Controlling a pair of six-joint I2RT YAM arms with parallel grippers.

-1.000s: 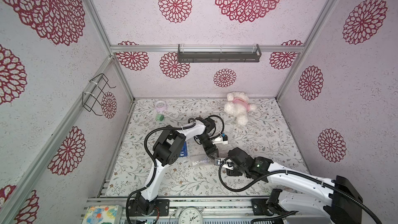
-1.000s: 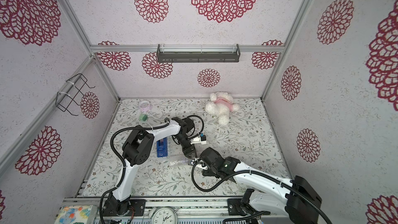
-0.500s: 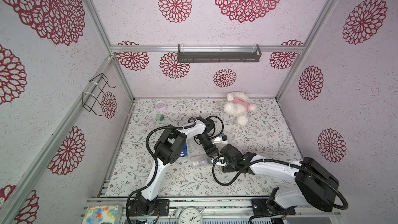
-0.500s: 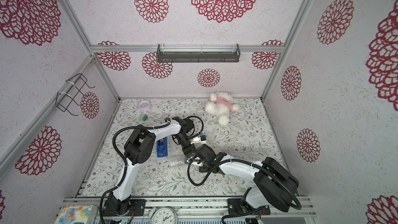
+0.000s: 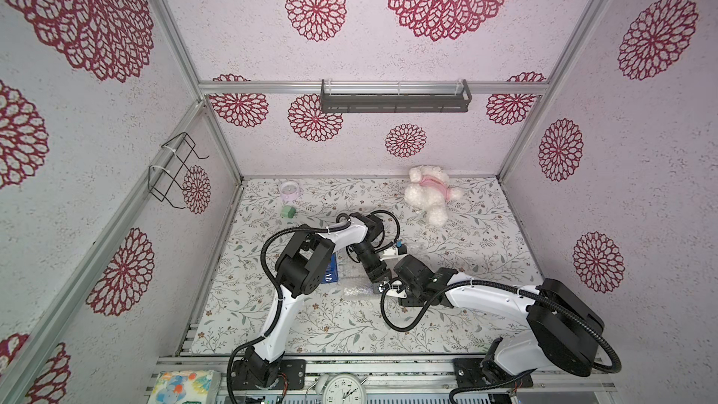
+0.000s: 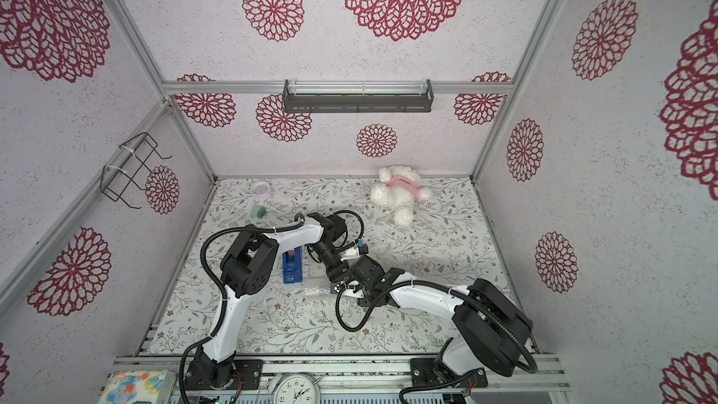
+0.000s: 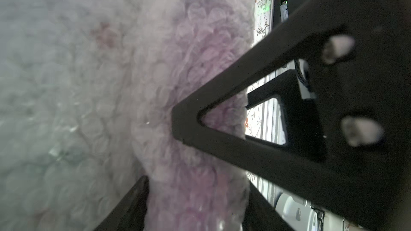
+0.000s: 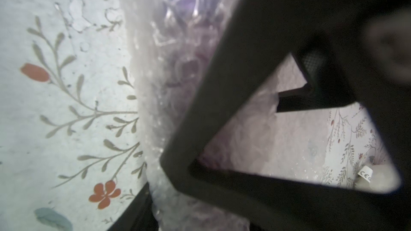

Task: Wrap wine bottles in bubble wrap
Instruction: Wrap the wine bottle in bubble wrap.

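From my station I count two arms, a left arm (image 5: 280, 310) and a right arm (image 5: 485, 299); one bottle (image 7: 200, 63); one bubble wrap (image 5: 357, 291) sheet; one bear (image 5: 429, 194); one green cube (image 5: 288, 211); one pink roll (image 5: 288, 190); one blue dispenser (image 6: 292, 266); one clock (image 5: 344, 390); one wire rack (image 5: 173, 169); one shelf (image 5: 394, 97).

Both arms reached inward, wrists angled down; left gripper (image 5: 377, 277) and right gripper (image 5: 385, 288) nearly touched, jaws apart.

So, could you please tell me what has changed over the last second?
The right arm reached leftward; the right claw now sits astride the wrapped bottle beside the left claw. Whether it has gripped is unclear. The left arm, teddy and blue dispenser stayed put.
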